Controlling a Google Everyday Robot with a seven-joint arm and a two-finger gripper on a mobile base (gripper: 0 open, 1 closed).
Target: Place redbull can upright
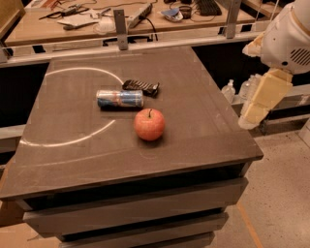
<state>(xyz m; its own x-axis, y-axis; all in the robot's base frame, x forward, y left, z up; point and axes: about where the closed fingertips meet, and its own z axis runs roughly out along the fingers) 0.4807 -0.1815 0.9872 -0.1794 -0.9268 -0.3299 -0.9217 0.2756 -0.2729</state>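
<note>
The redbull can (pixel 119 98) lies on its side on the dark table top (pixel 203 121), left of the middle, with its long axis running left to right. It is blue and silver. My gripper (pixel 250 119) hangs off the table's right edge, pointing down, well to the right of the can and apart from it. It holds nothing that I can see. The white arm housing (pixel 289 36) sits above it at the top right.
A red apple (pixel 149 124) stands just in front and right of the can. A dark ridged snack packet (pixel 141 87) lies just behind the can. A white arc is drawn on the table. Bottles (pixel 228 90) stand on a lower shelf at the right. A cluttered desk (pixel 126 14) lies behind.
</note>
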